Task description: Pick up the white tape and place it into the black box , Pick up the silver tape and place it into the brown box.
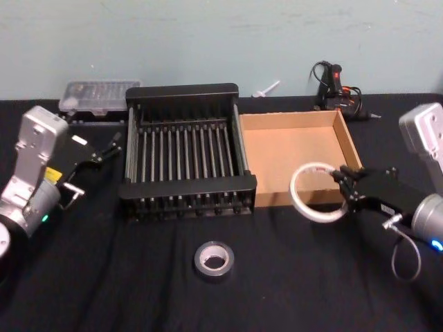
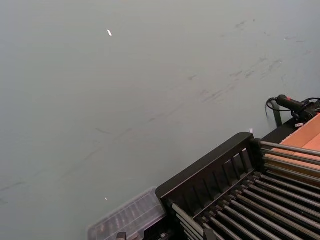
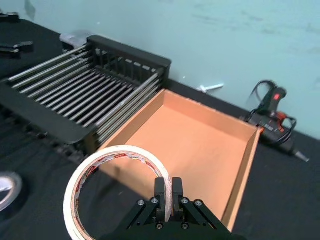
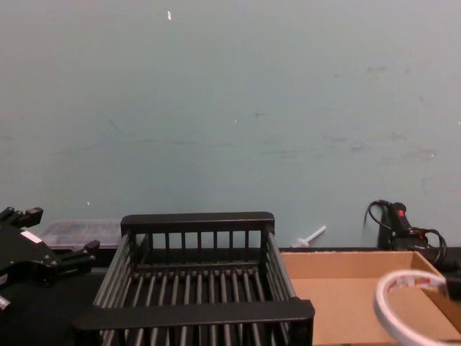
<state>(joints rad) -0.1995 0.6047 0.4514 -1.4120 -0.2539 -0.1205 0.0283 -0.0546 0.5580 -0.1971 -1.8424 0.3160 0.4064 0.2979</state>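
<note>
Right claw clenched on white tape, held on edge over brown box's near wall; black box lies to its left; left claw released, parked.

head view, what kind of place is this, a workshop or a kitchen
Probably a workshop or lab bench: a black-covered table against a plain teal wall, with a glue gun and a clear parts case at the back.

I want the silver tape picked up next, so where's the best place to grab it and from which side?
The silver tape lies flat on the black table, hole up. Probably best to come straight down with an open tool, one finger in the core and one outside, pinching the wall.
</note>
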